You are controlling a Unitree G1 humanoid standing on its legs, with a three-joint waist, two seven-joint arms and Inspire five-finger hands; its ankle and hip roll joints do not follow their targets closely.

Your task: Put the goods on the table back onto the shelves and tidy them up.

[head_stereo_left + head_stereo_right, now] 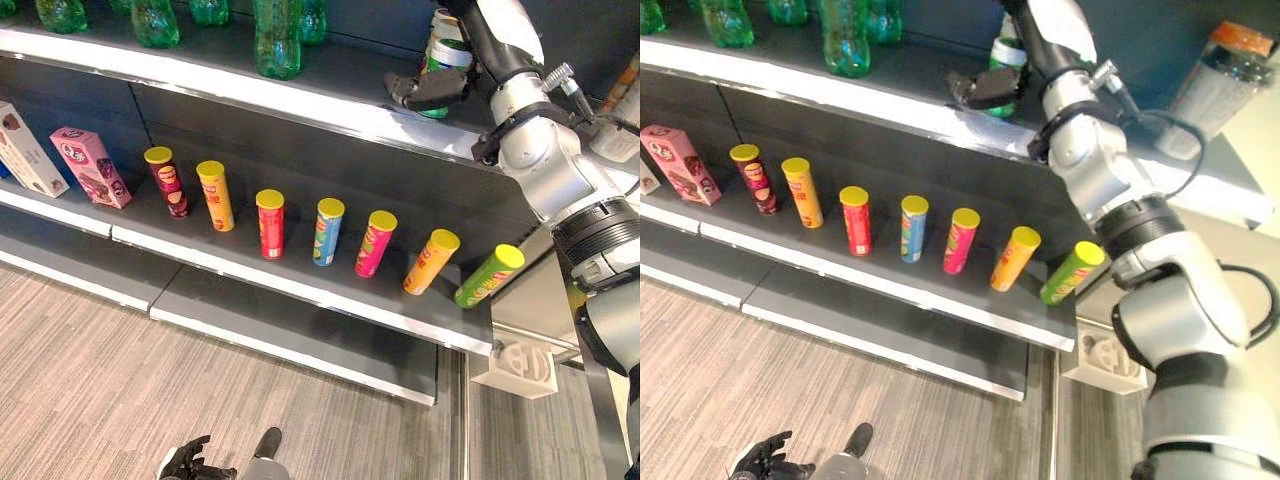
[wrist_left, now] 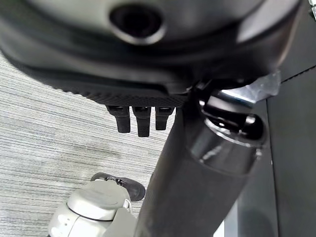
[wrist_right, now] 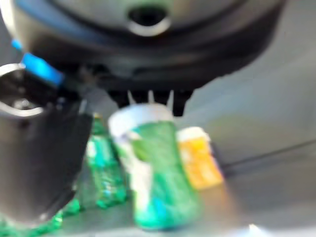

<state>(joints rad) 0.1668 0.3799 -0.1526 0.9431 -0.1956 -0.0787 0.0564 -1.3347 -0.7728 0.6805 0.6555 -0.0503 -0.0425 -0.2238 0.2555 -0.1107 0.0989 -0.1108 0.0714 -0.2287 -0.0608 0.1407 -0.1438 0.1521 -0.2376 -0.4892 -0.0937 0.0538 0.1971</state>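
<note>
My right hand [image 1: 432, 90] reaches onto the top shelf [image 1: 300, 98]. Its thumb lies across the front of a green bottle [image 1: 446, 52] with a white cap, which stands near the shelf's front edge. In the right wrist view the green bottle [image 3: 158, 177] sits just past the fingers [image 3: 148, 98], with the thumb [image 3: 39, 163] off to one side. My left hand [image 1: 185, 462] hangs low over the floor, fingers relaxed and holding nothing.
Several chip cans [image 1: 270, 224] stand in a row on the middle shelf; the yellow-green one [image 1: 489, 276] at the right end leans. A pink box [image 1: 90, 166] stands further left. More green bottles [image 1: 277, 40] line the top shelf. A white holder [image 1: 525, 370] hangs at the shelf's right end.
</note>
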